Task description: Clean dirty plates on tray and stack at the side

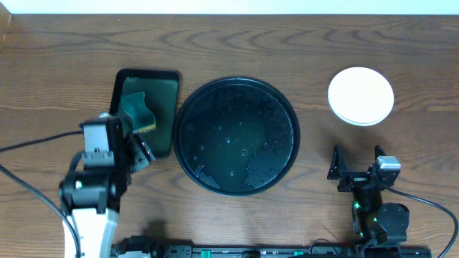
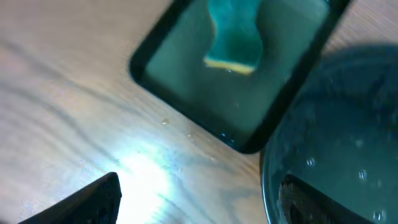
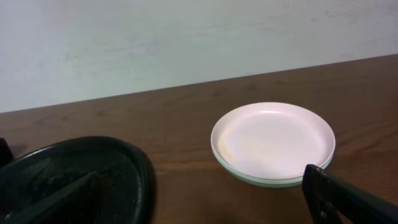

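Collision risk: right gripper, released and empty like left gripper, could knock the stacked plates askew if swung toward 12 o'clock.

Overhead shot is evenly lit and pretty sharp: soft light from above, barely any shadows on the table. The top plate is almost blown out white, and the wet tray throws back little specks of glare.

Left wrist view is the mushy one. Everything's soft, the sponge and green tray are smeared, there's a hot white glare patch on the table low in the frame, and the left fingers are just dark blobs at the bottom.

Right wrist is dimmer on the table, but the plates are in focus with a soft shadow under them. The right fingers up close are blurry and black, and the wall is bright.
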Robot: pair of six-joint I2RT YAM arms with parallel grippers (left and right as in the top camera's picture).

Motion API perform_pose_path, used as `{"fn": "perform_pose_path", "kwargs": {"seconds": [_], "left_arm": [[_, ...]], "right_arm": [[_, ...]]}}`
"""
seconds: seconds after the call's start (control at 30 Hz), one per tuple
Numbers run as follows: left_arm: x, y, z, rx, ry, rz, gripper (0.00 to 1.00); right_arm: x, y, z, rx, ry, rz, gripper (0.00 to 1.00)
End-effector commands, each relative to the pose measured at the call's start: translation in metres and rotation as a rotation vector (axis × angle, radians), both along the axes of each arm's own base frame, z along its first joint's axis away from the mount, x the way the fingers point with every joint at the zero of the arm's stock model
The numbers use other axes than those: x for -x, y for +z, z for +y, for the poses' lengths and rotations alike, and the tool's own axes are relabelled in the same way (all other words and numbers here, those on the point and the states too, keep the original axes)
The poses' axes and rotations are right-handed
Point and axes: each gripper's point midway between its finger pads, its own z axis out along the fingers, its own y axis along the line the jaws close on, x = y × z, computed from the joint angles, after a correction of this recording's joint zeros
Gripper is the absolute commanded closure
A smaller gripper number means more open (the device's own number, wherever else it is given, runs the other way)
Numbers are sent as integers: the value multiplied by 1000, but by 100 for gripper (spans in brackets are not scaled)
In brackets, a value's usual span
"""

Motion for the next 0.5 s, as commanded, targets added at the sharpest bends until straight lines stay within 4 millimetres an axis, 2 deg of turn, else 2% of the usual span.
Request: {"fn": "perform_pose_path", "kwargs": {"seconds": [0.0,0.13,0.3,0.47], "left_arm": [[10,2,-17,-27,-200,-93,18],[24,13,-19,-71,-227,-291,18],[42,28,-19,-155,-282,-439,18],[42,36,-21,-170,-286,-542,18]], "right_arm": [[0,-1,-1,10,-3,-3,1],[0,-1,-1,10,-3,-3,1],[0,-1,-1,10,-3,-2,1],[0,-1,-1,10,-3,-3,1]]}}
